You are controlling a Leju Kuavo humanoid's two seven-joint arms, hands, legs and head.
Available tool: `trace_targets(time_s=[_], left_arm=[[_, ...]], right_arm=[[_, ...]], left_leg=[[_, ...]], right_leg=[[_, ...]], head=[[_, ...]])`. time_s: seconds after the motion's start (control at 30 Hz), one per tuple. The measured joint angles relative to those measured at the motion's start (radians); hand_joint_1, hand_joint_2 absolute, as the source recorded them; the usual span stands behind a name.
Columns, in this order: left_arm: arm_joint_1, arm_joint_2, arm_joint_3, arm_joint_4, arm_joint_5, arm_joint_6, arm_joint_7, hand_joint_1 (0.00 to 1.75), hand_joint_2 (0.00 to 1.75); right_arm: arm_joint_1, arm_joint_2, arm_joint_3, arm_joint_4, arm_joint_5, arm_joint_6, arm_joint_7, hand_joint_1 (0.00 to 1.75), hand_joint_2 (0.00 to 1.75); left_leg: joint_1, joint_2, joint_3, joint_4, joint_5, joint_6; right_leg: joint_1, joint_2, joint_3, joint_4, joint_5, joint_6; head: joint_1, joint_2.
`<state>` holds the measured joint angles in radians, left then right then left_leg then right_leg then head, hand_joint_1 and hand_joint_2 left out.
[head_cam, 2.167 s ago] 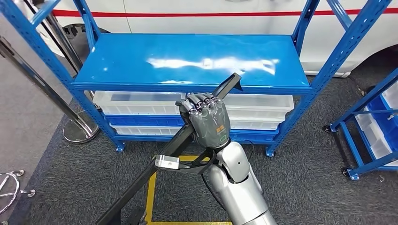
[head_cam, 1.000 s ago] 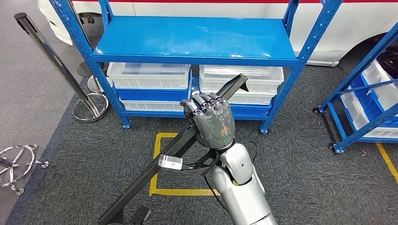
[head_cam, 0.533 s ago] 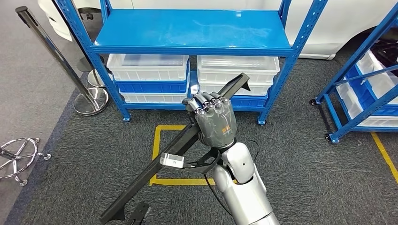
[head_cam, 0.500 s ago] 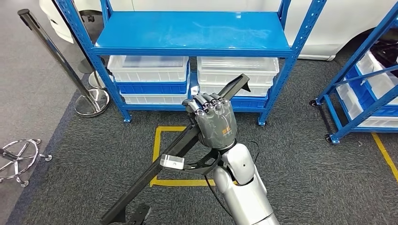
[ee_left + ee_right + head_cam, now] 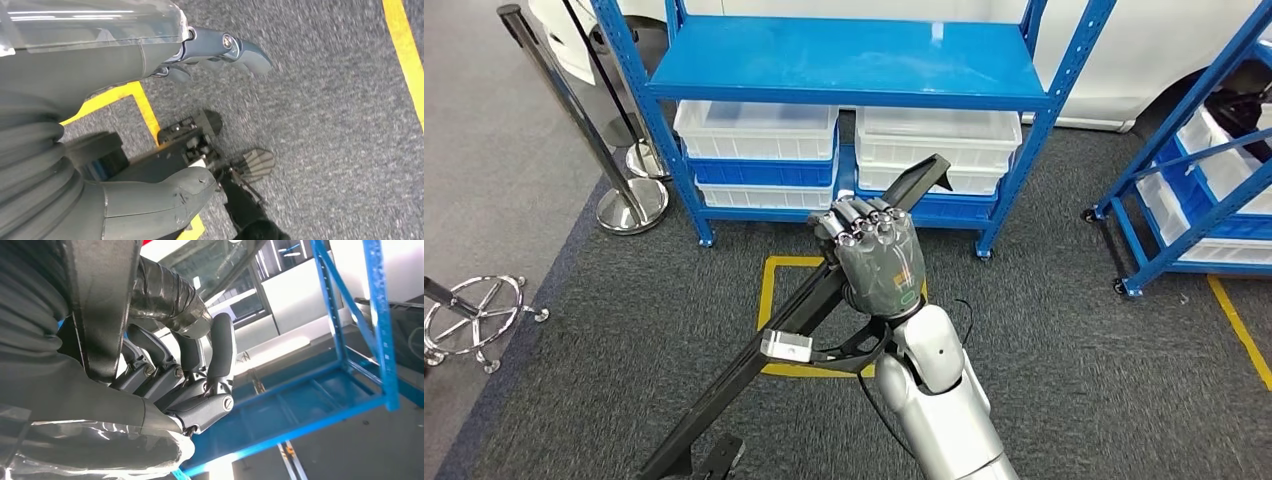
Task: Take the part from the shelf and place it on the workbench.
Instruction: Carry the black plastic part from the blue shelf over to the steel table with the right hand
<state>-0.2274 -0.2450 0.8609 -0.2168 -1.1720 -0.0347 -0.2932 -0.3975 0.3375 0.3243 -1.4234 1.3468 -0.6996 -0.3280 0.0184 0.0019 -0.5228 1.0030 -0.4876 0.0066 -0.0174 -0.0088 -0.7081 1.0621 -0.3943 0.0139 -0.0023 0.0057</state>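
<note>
Shelf (image 5: 844, 60) looks farther away — right robot hand (image 5: 876, 258) seemingly grips part (image 5: 764, 355).

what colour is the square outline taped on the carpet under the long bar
Yellow, on dark grey carpet; the square floor marking shows best in the head view, partly behind the long black bar.

Head view looks forward and down from high on the body, onto the blue shelf (image 5: 844, 60), grey carpet (image 5: 1064, 330) and yellow floor line (image 5: 769, 300). Left wrist view, close behind the left hand (image 5: 100, 55), faces the same carpet and yellow line. Right wrist view, tight behind the right hand (image 5: 165, 375), faces the shelf frame, shared with head view.
</note>
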Motion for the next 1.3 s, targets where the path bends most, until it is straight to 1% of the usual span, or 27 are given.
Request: trace_targets(time_s=[0.1, 0.13, 0.17, 0.2, 0.27, 0.33, 0.4, 0.47, 0.5, 0.53, 0.6, 0.63, 0.67, 0.73, 0.77, 0.8, 0.87, 0.9, 0.97, 1.0, 1.07, 1.1, 1.13, 1.17, 1.23, 1.27, 1.3], left_arm=[[-0.004, 0.000, 0.000, 0.000, 0.000, 0.000, 0.000, 0.00, 1.75], [-0.004, 0.000, 0.000, 0.000, 0.000, 0.000, 0.001, 0.00, 1.75], [-0.004, 0.000, 0.000, 0.000, 0.001, 0.000, 0.001, 0.00, 1.75], [-0.005, 0.000, 0.000, 0.000, 0.001, 0.000, 0.001, 0.00, 1.75], [-0.005, 0.000, -0.001, 0.000, 0.002, 0.000, 0.002, 0.00, 1.75], [-0.007, -0.001, -0.002, 0.000, 0.003, 0.000, 0.001, 0.00, 1.75], [-0.008, -0.001, -0.002, 0.000, 0.003, 0.000, 0.000, 0.00, 1.75], [-0.008, -0.001, -0.002, 0.000, 0.003, 0.000, 0.000, 0.00, 1.75], [-0.006, 0.000, -0.002, 0.000, 0.003, 0.000, 0.001, 0.00, 1.75], [-0.004, 0.000, -0.002, 0.000, 0.003, 0.000, 0.003, 0.00, 1.75], [-0.003, 0.000, -0.002, 0.000, 0.003, 0.000, 0.005, 0.00, 1.75], [-0.003, 0.000, -0.002, 0.000, 0.003, 0.000, 0.006, 0.00, 1.75], [-0.004, 0.000, -0.002, 0.000, 0.003, 0.000, 0.006, 0.00, 1.75], [-0.004, 0.001, -0.002, 0.000, 0.003, 0.000, 0.008, 0.00, 1.75], [-0.005, 0.001, -0.002, 0.000, 0.003, 0.000, 0.009, 0.00, 1.75], [-0.006, 0.001, -0.003, 0.000, 0.003, 0.000, 0.009, 0.00, 1.75], [-0.011, 0.001, -0.003, 0.000, 0.004, 0.000, 0.009, 0.00, 1.75], [-0.013, 0.001, -0.003, 0.000, 0.004, 0.000, 0.009, 0.00, 1.75], [-0.012, 0.000, -0.003, 0.000, 0.006, 0.000, 0.009, 0.00, 1.75], [-0.012, 0.000, -0.003, 0.001, 0.006, 0.000, 0.010, 0.00, 1.75], [-0.013, -0.001, -0.003, 0.001, 0.007, 0.001, 0.010, 0.00, 1.75], [-0.013, -0.001, -0.003, 0.001, 0.008, 0.002, 0.011, 0.00, 1.75], [-0.013, -0.001, -0.003, 0.001, 0.009, 0.002, 0.011, 0.00, 1.75], [-0.013, -0.001, -0.003, 0.001, 0.010, 0.003, 0.011, 0.00, 1.75], [-0.013, -0.001, -0.003, 0.001, 0.013, 0.003, 0.011, 0.00, 1.75], [-0.013, -0.001, -0.003, 0.001, 0.014, 0.003, 0.010, 0.00, 1.75], [-0.013, -0.001, -0.003, 0.001, 0.015, 0.004, 0.008, 0.00, 1.75]], right_arm=[[-0.001, -0.001, 0.000, 0.000, 0.001, 0.000, 0.002, 1.75, 1.75], [-0.001, -0.001, 0.000, 0.000, 0.001, 0.000, 0.003, 1.75, 1.75], [-0.001, -0.002, 0.000, 0.000, 0.002, 0.000, 0.004, 1.75, 1.75], [-0.001, -0.002, 0.000, 0.000, 0.003, 0.000, 0.004, 1.75, 1.75], [-0.004, -0.002, 0.001, 0.000, 0.004, 0.000, 0.006, 1.75, 1.75], [-0.012, -0.001, 0.007, 0.000, 0.005, 0.000, 0.007, 1.75, 1.75], [-0.020, 0.000, 0.014, 0.000, 0.005, 0.000, 0.008, 1.75, 1.75], [-0.023, -0.001, 0.015, 0.001, 0.005, 0.000, 0.011, 1.75, 1.75], [-0.024, -0.001, 0.016, 0.003, 0.005, 0.000, 0.013, 1.75, 1.75], [-0.025, -0.001, 0.018, 0.005, 0.005, 0.000, 0.014, 1.75, 1.75], [-0.028, -0.001, 0.021, 0.009, 0.005, 0.000, 0.015, 1.75, 1.75], [-0.029, -0.001, 0.022, 0.011, 0.006, 0.000, 0.016, 1.75, 1.75], [-0.030, -0.001, 0.023, 0.014, 0.006, 0.000, 0.016, 1.75, 1.75], [-0.031, -0.001, 0.024, 0.019, 0.006, 0.000, 0.016, 1.75, 1.75], [-0.031, -0.001, 0.024, 0.021, 0.005, 0.000, 0.017, 1.75, 1.75], [-0.033, -0.001, 0.025, 0.022, 0.005, 0.000, 0.017, 1.75, 1.75], [-0.038, 0.000, 0.028, 0.022, 0.005, 0.000, 0.019, 1.75, 1.75], [-0.041, 0.000, 0.030, 0.023, 0.005, 0.000, 0.021, 1.75, 1.75], [-0.047, 0.000, 0.035, 0.027, 0.004, 0.000, 0.026, 1.75, 1.75], [-0.050, -0.001, 0.037, 0.030, 0.004, 0.000, 0.030, 1.75, 1.75], [-0.054, -0.003, 0.039, 0.035, 0.001, 0.000, 0.036, 1.75, 1.75], [-0.055, -0.004, 0.040, 0.037, -0.003, 0.000, 0.038, 1.75, 1.75], [-0.056, -0.006, 0.042, 0.040, -0.011, 0.000, 0.042, 1.75, 1.75], [-0.057, -0.007, 0.045, 0.043, -0.019, 0.000, 0.045, 1.75, 1.75], [-0.058, -0.012, 0.051, 0.052, -0.034, 0.000, 0.052, 1.75, 1.75], [-0.060, -0.014, 0.055, 0.057, -0.041, 0.000, 0.054, 1.75, 1.75], [-0.064, -0.016, 0.061, 0.060, -0.047, 0.000, 0.057, 1.75, 1.75]], left_leg=[[-0.005, 0.005, -0.049, 0.001, 0.041, 0.020], [-0.008, 0.006, -0.066, 0.003, 0.053, 0.021], [-0.011, 0.006, -0.084, 0.006, 0.065, 0.022], [-0.014, 0.006, -0.102, 0.009, 0.077, 0.021], [-0.018, 0.006, -0.134, 0.017, 0.099, 0.018], [-0.020, 0.006, -0.152, 0.020, 0.120, 0.010], [-0.018, 0.006, -0.158, 0.011, 0.145, -0.001], [-0.014, 0.005, -0.167, 0.003, 0.155, -0.013], [-0.013, 0.003, -0.177, 0.016, 0.130, -0.018], [-0.012, 0.002, -0.189, 0.047, 0.085, -0.022], [-0.008, 0.002, -0.216, 0.164, -0.027, -0.030], [-0.007, 0.002, -0.223, 0.229, -0.057, -0.033], [-0.007, 0.002, -0.222, 0.282, -0.057, -0.036], [-0.006, 0.002, -0.178, 0.299, 0.003, -0.039], [-0.005, 0.002, -0.132, 0.259, 0.028, -0.039], [-0.006, 0.001, -0.069, 0.186, 0.022, -0.038], [-0.011, 0.000, 0.031, 0.040, -0.028, -0.028], [-0.014, 0.000, 0.054, -0.003, -0.048, -0.021], [-0.014, 0.002, 0.047, -0.018, -0.036, -0.004], [-0.012, 0.004, 0.038, -0.020, -0.023, 0.007], [-0.009, 0.008, 0.010, -0.022, 0.007, 0.023], [-0.010, 0.009, -0.007, -0.021, 0.021, 0.027], [-0.010, 0.009, -0.026, -0.019, 0.035, 0.028], [-0.010, 0.009, -0.046, -0.016, 0.048, 0.027], [-0.011, 0.009, -0.086, -0.007, 0.072, 0.022], [-0.010, 0.009, -0.105, -0.001, 0.081, 0.018], [-0.011, 0.009, -0.121, 0.006, 0.089, 0.014]], right_leg=[[-0.002, 0.004, -0.037, 0.161, -0.158, 0.006], [-0.002, 0.004, -0.041, 0.221, -0.180, 0.007], [-0.002, 0.005, -0.036, 0.262, -0.178, 0.006], [-0.002, 0.005, -0.016, 0.272, -0.153, 0.004], [0.002, 0.006, 0.073, 0.192, -0.110, -0.009], [0.010, 0.007, 0.184, 0.043, -0.134, -0.022], [0.019, 0.008, 0.228, -0.042, -0.159, -0.027], [0.017, 0.005, 0.212, -0.055, -0.136, -0.035], [0.015, 0.002, 0.200, -0.058, -0.121, -0.043], [0.012, 0.000, 0.185, -0.061, -0.105, -0.049], [0.013, -0.003, 0.150, -0.059, -0.076, -0.056], [0.014, -0.003, 0.131, -0.058, -0.062, -0.056], [0.014, -0.004, 0.110, -0.055, -0.047, -0.055], [0.013, -0.006, 0.066, -0.045, -0.019, -0.051], [0.013, -0.006, 0.046, -0.039, -0.007, -0.048], [0.013, -0.005, 0.028, -0.032, 0.003, -0.044], [0.014, -0.006, 0.010, -0.025, 0.024, -0.035], [0.014, -0.006, 0.007, -0.026, 0.035, -0.029], [0.012, -0.007, 0.003, -0.032, 0.049, -0.018], [0.011, -0.005, -0.004, -0.022, 0.028, -0.012], [0.009, 0.000, -0.031, 0.050, -0.069, -0.005], [0.009, 0.001, -0.045, 0.111, -0.126, -0.002], [0.008, 0.003, -0.056, 0.176, -0.161, 0.000], [0.007, 0.003, -0.059, 0.232, -0.169, 0.002], [0.004, 0.004, -0.026, 0.263, -0.120, 0.002], [0.004, 0.004, 0.016, 0.230, -0.094, 0.000], [0.004, 0.004, 0.074, 0.169, -0.090, -0.003]], head=[[0.000, 0.000], [0.000, 0.000], [0.000, 0.000], [0.000, 0.000], [0.000, 0.000], [0.000, 0.000], [0.000, 0.000], [0.000, 0.000], [-0.001, 0.000], [-0.001, 0.000], [-0.001, 0.000], [-0.001, 0.000], [-0.001, 0.000], [-0.001, 0.000], [-0.001, 0.000], [-0.001, 0.000], [-0.001, 0.000], [-0.001, 0.000], [-0.001, 0.000], [-0.001, 0.000], [-0.001, 0.000], [0.000, 0.000], [0.000, 0.000], [0.000, 0.000], [0.000, 0.000], [0.000, 0.000], [0.000, 0.000]])
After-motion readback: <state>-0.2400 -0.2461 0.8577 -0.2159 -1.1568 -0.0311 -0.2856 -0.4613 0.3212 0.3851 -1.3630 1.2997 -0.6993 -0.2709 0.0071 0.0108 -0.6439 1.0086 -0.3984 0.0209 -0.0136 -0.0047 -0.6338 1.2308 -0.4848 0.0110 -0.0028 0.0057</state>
